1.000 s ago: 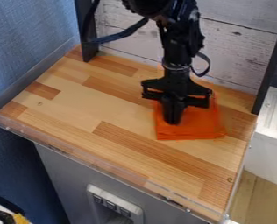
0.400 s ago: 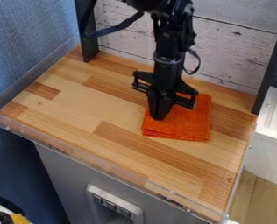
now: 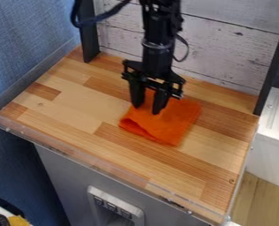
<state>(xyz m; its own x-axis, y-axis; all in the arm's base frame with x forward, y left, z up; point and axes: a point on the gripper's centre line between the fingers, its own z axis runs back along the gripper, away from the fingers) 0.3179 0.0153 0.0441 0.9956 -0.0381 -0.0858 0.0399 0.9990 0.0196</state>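
Observation:
My gripper (image 3: 146,109) hangs over the upper middle of the wooden surface, its two fingers spread apart. Beneath and around the fingertips lies a folded orange cloth (image 3: 167,122), turned at an angle, its front left edge rounded and slightly bunched. Some of the cloth shows between the fingers, and its back part is hidden behind the gripper. Whether the fingertips touch the cloth I cannot tell.
The wooden tabletop (image 3: 86,106) has a clear raised rim (image 3: 95,164) along its front. Behind it stands a whitish plank wall (image 3: 224,48), with a dark post (image 3: 88,33) at the back left and another at the right.
The gripper has moved left and its fingers have parted. The orange cloth has shifted left and turned, and its left edge is now less flat.

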